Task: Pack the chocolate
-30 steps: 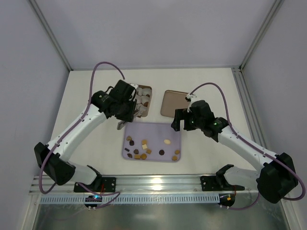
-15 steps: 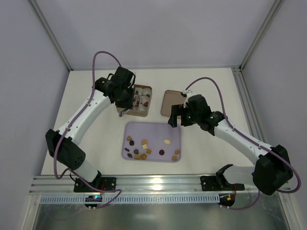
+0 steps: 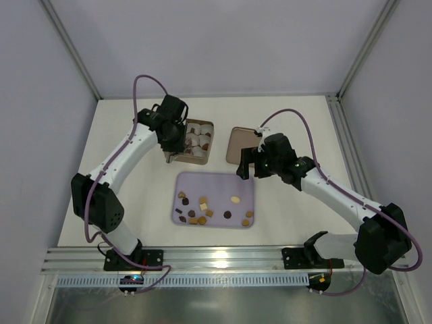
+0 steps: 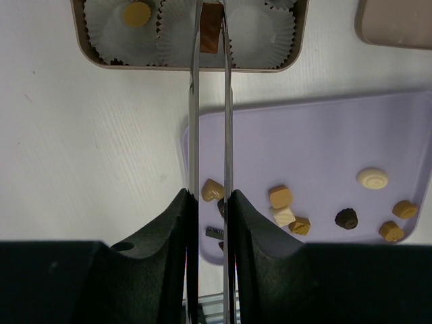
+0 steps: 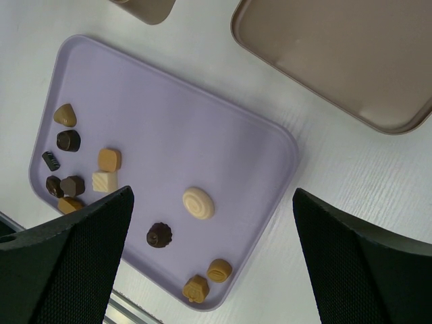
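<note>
Several small chocolates (image 3: 200, 210), dark, caramel and cream, lie on the lilac tray (image 3: 216, 185); they also show in the right wrist view (image 5: 199, 203). The brown square tin (image 3: 196, 142) holds white paper cups; one cup holds a round caramel piece (image 4: 137, 13). My left gripper (image 3: 173, 154) has long thin fingers. In the left wrist view the left gripper (image 4: 210, 13) is shut on a brown chocolate piece (image 4: 211, 30) over a cup in the tin's near row (image 4: 260, 30). My right gripper (image 3: 244, 165) hangs open and empty above the tray's right half; in its own view the right gripper (image 5: 212, 196) is above the tray (image 5: 189, 121).
The tin's brown lid (image 3: 243, 145) lies right of the tin, beside my right gripper, and shows in the right wrist view (image 5: 337, 61). The white table (image 3: 297, 128) is walled at the back and sides. A metal rail (image 3: 223, 260) runs along the near edge.
My left gripper has moved from the tray's far left corner up to the tin, carrying the brown piece. My right gripper shifted slightly up and left, then held still.
</note>
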